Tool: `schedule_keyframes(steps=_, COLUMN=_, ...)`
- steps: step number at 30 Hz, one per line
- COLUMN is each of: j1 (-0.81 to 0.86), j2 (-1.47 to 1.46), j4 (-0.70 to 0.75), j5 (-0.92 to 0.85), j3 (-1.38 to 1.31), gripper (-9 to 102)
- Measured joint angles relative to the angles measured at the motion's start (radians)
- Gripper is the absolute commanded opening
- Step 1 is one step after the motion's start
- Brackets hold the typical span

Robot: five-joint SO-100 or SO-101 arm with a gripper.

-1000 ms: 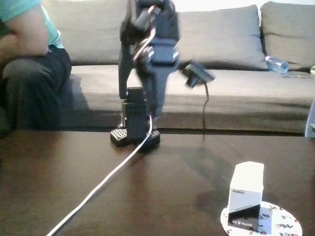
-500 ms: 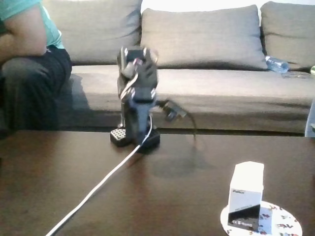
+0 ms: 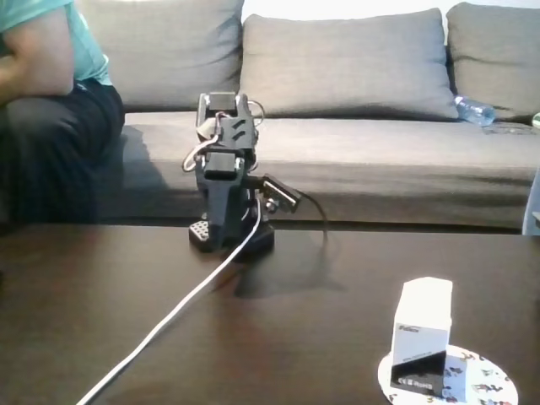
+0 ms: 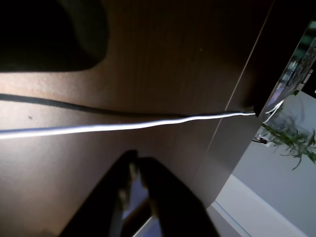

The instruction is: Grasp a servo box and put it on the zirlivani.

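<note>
Now the arm folds right down over its base, gripper pinched empty (job looks done), servo box upright on the zirlivani.

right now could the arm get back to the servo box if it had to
Probably yes. The servo box stands upright on the zirlivani at the table's near right in the fixed view, with bare tabletop between it and the folded arm. The white cable runs off to the left, away from that path. Whether it reaches that far is uncertain.
</note>
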Motion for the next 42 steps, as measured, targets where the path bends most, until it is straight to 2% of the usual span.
schedule_keyframes(steps=42, j1=-0.015, j2=0.002, j4=0.000, j5=0.002, j3=0.000, gripper=0)
